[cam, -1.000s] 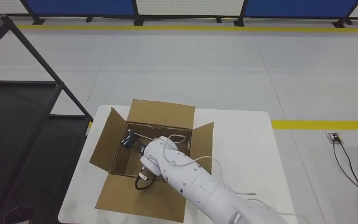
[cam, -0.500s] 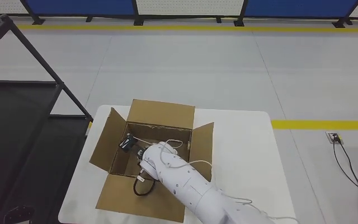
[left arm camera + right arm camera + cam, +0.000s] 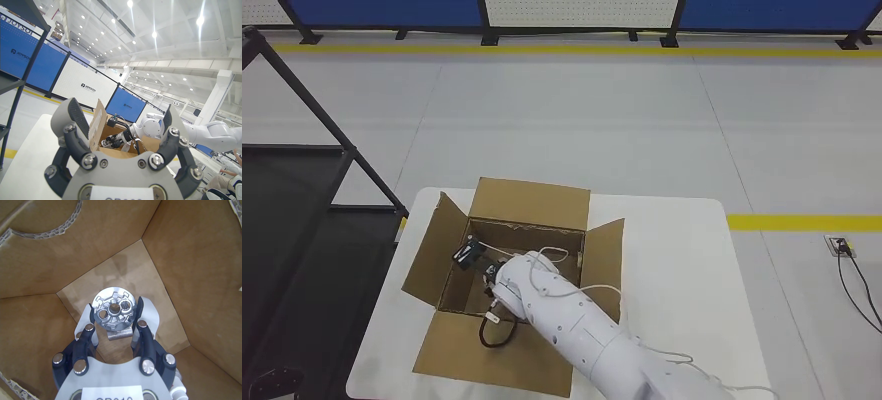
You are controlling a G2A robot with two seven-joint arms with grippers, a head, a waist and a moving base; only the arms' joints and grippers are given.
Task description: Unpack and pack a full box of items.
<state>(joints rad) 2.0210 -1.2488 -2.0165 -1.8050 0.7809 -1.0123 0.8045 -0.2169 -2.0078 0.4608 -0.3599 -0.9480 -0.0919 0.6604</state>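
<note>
The right claw (image 3: 115, 307) is reaching down inside the cardboard box (image 3: 189, 256) and is letting go of a round shiny metal disc (image 3: 114, 313) between its two fingers, one finger on each side of the rim. The disc is facing up, with round holes and raised shapes on it, and a small grey metal piece is showing just under it. The disc is sitting over the brown floor of the box, near the middle; I cannot tell if it is touching the floor. The box walls are standing all around the claw. The left claw (image 3: 122, 106) is resting outside the box with its fingers spread wide and nothing between them, pointing over the white bench (image 3: 24, 151) toward the box. From above, the box is sitting on the bench with all four flaps (image 3: 529, 203) folded out, and the white right arm (image 3: 562, 320) is leaning into it. Past the bench, a black metal rack (image 3: 302, 200) is standing on one side, and farther back a yellow line (image 3: 542, 48) is running along the grey floor in front of blue panels (image 3: 382, 12).
</note>
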